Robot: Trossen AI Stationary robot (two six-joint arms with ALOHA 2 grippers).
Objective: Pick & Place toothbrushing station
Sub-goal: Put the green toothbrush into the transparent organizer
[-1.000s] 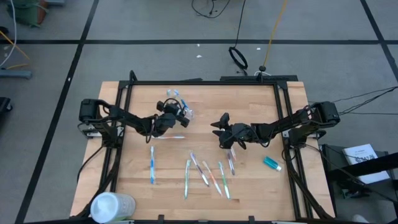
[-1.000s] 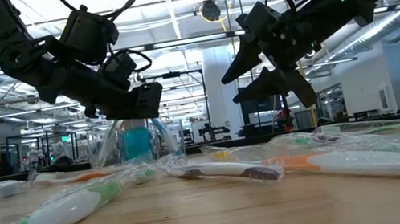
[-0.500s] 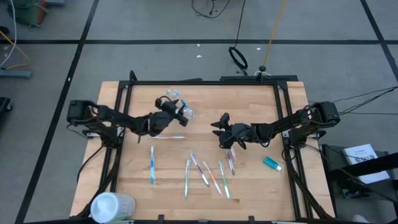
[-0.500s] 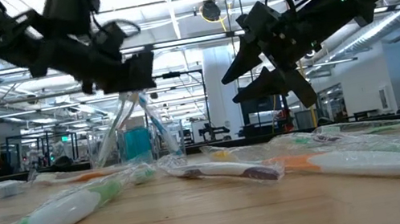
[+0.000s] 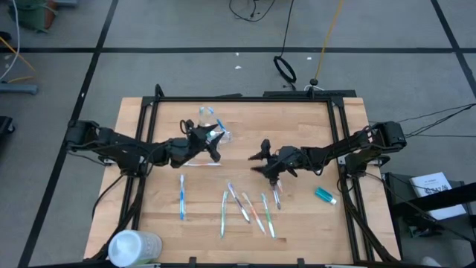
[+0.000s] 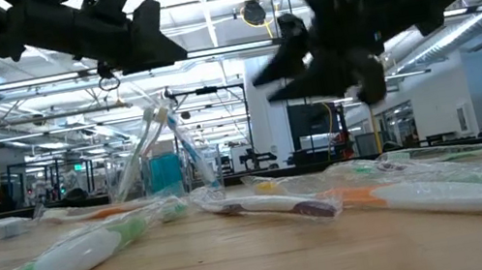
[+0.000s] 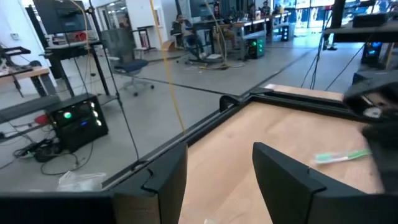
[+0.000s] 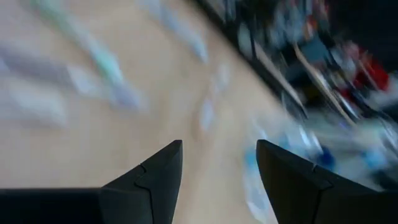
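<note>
A small clear cup [image 5: 212, 128] stands on its base at the table's far middle, with a few toothbrushes leaning in it; it also shows in the low view [image 6: 163, 164]. Several wrapped pastel toothbrushes [image 5: 249, 208] lie flat on the table's near middle, a blue one [image 5: 181, 197] lies left of them, and a white one [image 5: 202, 164] lies near the cup. A teal tube [image 5: 325, 195] lies at the right. My left gripper [image 5: 214, 147] is open and empty, high above the table beside the cup [image 6: 147, 45]. My right gripper [image 5: 259, 161] is open and empty, above the toothbrushes [image 6: 302, 58].
A big white cylindrical container [image 5: 134, 247] stands at the near left corner. A black frame [image 5: 245, 98] runs along the table's far edge and sides. Bare wood [image 5: 305, 223] lies at the near right.
My left gripper has risen well above the cup and tipped more level, with its arm stretching out from the left. My right gripper has swung a little toward the near edge over the toothbrushes and is blurred in motion. No object has moved.
</note>
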